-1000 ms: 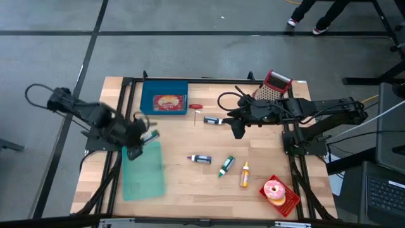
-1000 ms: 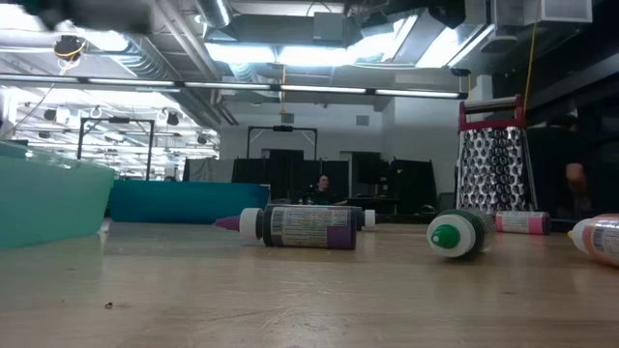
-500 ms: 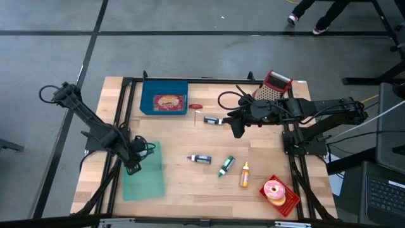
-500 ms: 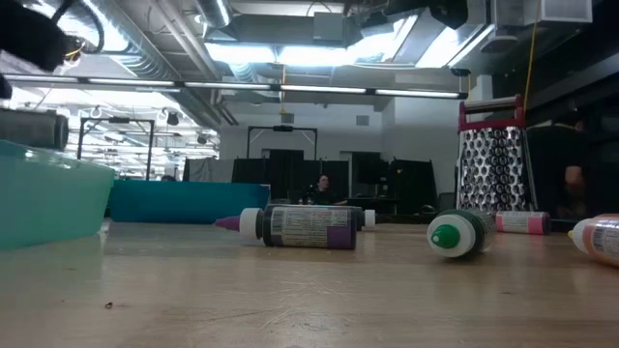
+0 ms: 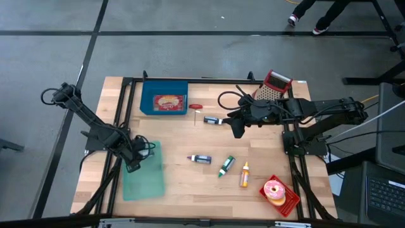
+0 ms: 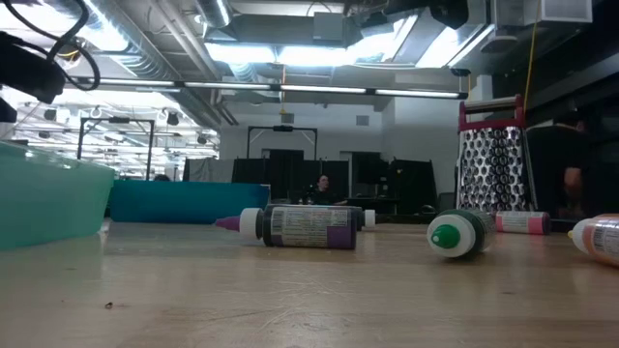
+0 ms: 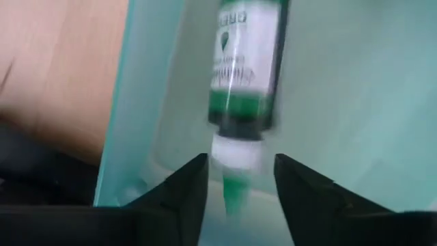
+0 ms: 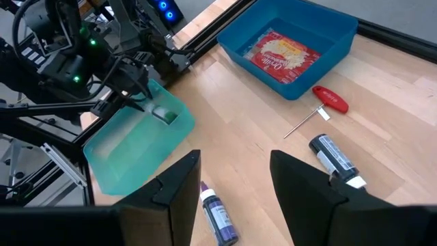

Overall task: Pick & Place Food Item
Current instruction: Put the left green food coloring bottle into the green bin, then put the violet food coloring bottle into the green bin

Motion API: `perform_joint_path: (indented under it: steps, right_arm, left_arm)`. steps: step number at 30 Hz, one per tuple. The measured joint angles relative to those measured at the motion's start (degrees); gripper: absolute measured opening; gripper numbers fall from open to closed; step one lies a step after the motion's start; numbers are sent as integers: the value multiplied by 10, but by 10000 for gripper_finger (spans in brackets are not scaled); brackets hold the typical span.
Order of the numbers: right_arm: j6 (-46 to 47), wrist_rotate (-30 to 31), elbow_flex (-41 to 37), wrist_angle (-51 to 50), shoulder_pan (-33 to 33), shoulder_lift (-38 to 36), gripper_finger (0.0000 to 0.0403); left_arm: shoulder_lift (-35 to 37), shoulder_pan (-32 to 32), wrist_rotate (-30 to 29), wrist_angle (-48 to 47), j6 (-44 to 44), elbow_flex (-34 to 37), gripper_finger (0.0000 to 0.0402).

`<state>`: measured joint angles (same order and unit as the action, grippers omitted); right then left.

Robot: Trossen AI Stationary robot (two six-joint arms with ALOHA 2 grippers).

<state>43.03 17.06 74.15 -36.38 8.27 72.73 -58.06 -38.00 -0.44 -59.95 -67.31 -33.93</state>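
The left end effector (image 5: 135,166) hangs over the far end of the teal bin (image 5: 144,183), fingers spread; a green-labelled bottle (image 7: 244,75) lies released inside it. Farther right, the blue bin (image 5: 164,95) holds a red food packet (image 5: 168,101). The right end effector (image 5: 238,132) hovers above the worktop (image 5: 259,161), spread and empty.

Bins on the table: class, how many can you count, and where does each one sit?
2. The blue bin sits at the table's far edge holding a red packet; the teal bin sits at the left edge under the left gripper.
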Motion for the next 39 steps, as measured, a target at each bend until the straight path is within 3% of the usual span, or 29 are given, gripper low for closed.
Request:
perform_joint_path:
  steps: [5,12,15,18,21,23,25,29,39]
  right_arm:
    - [0,0,0,0,0,0,181]
    - [-2,-2,0,0,0,0,181]
    - [-2,-2,0,0,0,0,181]
    - [-2,-2,0,0,0,0,181]
    - [-2,-2,0,0,0,0,181]
    - [-2,-2,0,0,0,0,181]
    - [-2,-2,0,0,0,0,181]
    - [-2,-1,0,6,0,0,181]
    - [2,-1,0,9,0,0,181]
  left_arm:
    - [0,0,-6,0,-9,0,210]
    - [2,0,-41,-25,-38,-47,213]
    - [2,5,-100,-32,-51,-105,208]
    - [5,20,-200,-15,-66,-172,206]
    - [15,39,-309,53,-52,-225,207]
    - [22,58,-346,136,8,-245,206]
    - [26,83,-333,252,94,-251,205]
    - [7,153,-228,416,195,-252,204]
    - [-165,289,1,364,325,-262,189]
